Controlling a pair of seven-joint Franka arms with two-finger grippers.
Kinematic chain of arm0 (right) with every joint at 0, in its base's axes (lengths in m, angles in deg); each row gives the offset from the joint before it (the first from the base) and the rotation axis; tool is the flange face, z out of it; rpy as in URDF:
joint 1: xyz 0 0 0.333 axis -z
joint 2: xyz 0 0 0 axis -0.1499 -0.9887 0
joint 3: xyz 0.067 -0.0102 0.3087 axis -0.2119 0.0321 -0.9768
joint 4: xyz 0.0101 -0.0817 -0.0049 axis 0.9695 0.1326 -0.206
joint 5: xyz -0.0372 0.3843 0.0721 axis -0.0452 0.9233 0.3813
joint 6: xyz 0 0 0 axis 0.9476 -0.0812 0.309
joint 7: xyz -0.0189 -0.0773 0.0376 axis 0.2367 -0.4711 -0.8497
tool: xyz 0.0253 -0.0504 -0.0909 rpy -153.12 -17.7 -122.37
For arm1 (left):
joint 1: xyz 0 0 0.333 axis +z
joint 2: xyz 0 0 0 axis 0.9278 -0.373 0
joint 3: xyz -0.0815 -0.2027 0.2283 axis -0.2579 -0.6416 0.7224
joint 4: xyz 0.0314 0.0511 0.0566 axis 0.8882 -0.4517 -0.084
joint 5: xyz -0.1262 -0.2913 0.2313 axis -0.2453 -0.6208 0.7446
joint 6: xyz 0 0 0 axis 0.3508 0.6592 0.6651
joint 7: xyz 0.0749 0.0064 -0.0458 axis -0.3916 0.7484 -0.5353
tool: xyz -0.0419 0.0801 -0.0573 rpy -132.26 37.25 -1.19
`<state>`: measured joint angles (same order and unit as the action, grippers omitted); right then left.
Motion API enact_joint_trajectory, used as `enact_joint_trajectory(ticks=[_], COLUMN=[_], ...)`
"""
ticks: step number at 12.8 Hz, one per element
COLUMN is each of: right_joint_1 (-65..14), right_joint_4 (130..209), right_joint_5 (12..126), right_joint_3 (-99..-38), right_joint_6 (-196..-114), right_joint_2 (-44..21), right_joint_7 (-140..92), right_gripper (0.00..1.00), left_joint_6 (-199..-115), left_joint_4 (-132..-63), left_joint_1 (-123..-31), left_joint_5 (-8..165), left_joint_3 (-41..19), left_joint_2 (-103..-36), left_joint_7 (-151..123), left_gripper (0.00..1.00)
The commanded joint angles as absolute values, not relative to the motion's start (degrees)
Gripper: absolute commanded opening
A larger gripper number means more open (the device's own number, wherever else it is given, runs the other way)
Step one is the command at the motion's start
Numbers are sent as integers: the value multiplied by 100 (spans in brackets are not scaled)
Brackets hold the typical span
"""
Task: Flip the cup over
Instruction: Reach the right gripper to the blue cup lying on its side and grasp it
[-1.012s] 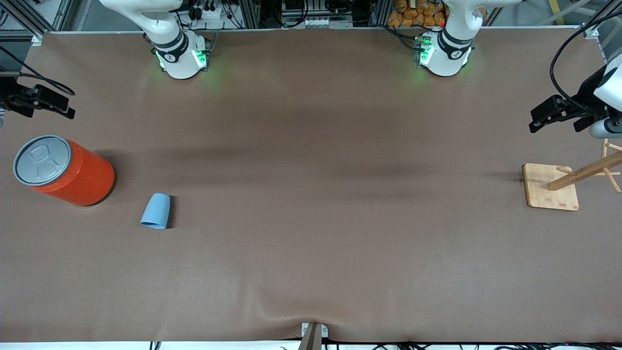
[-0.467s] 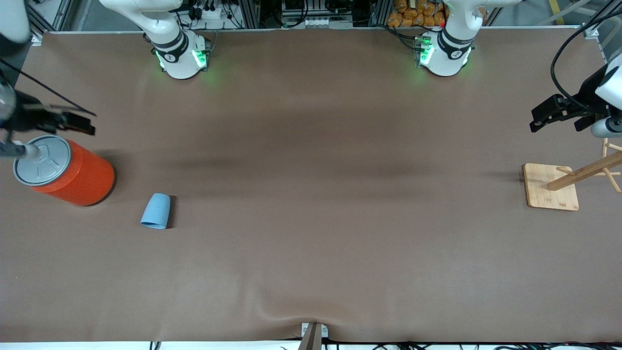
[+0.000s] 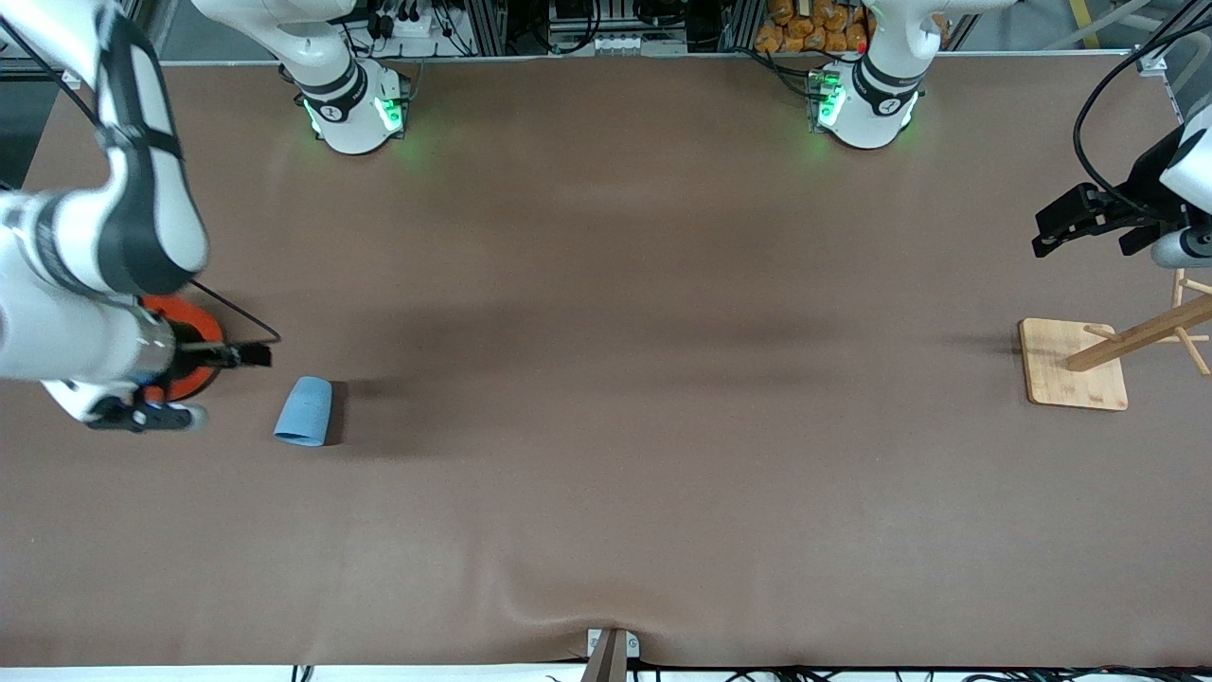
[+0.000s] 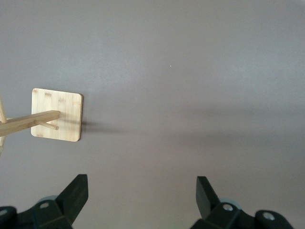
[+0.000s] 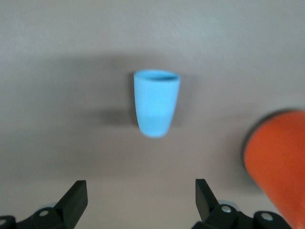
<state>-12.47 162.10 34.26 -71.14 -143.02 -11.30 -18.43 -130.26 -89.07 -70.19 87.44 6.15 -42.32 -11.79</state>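
Observation:
The light-blue cup [image 3: 304,411] seems to lie on its side on the brown table, wide end toward the front camera, beside the orange can. In the right wrist view the cup [image 5: 156,102] sits ahead of the fingers, apart from them. My right gripper [image 3: 234,385] hangs open between can and cup, with nothing between its fingers [image 5: 141,188]. My left gripper [image 3: 1089,242] waits open and empty at the left arm's end of the table, its jaws wide apart over bare tabletop [image 4: 142,186].
The orange can [image 3: 196,324] stands at the right arm's end, mostly hidden by the right arm; its side shows in the right wrist view [image 5: 279,162]. A wooden peg rack on a square base [image 3: 1056,374] stands below the left gripper, its base [image 4: 66,102] seen from the left wrist.
The right arm has swung in from the table's edge, passed over the orange can and come down beside the cup. The cup, can and left arm have not moved.

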Motion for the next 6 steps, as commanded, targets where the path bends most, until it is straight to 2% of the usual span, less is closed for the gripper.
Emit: enact_joint_trajectory(ticks=[1, 3, 6], right_joint_1=[-1310, -1267, -1187], right_joint_4=[16194, 16378, 16527], right_joint_5=[3495, 3486, 3486], right_joint_3=[-7088, -7088, -7088], right_joint_6=[-14924, -15680, -16350], right_joint_2=[-1652, -2021, -2383], right_joint_7=[-1820, -1890, -2268], right_gripper=[100, 100, 100], left_joint_6=[-12911, -12911, -12911], left_joint_4=[-8811, -8811, -8811], left_joint_1=[-6986, -6977, -6977], left_joint_5=[8706, 8706, 8706], left_joint_3=[601, 601, 601], left_joint_2=[-4243, -4243, -4243], left_joint_7=[-1133, -1115, -1115], left_gripper=[100, 100, 100])
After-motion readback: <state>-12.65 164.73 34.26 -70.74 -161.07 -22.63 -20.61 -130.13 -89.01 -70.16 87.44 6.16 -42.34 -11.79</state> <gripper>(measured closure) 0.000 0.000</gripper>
